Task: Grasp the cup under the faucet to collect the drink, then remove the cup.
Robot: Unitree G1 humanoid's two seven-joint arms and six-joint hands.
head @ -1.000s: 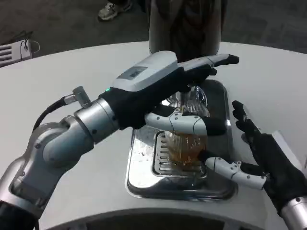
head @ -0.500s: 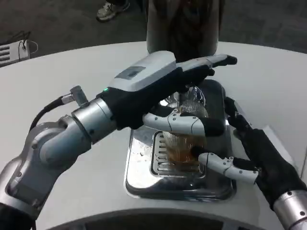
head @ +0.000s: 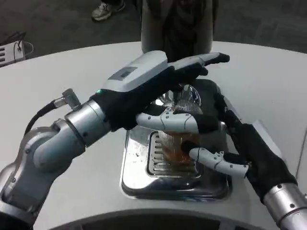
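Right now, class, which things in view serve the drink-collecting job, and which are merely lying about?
Job: ribbed clear cup holding amber drink, left hand, right hand, steel drip tray, dark dispenser.

Lying about: sneaker on floor, white object beyond table.

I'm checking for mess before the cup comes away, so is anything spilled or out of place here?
Nothing obvious. The cup stands upright on the drip tray with amber drink inside, the left hand and right hand around it. The tray shows specks, possibly droplets or reflections.
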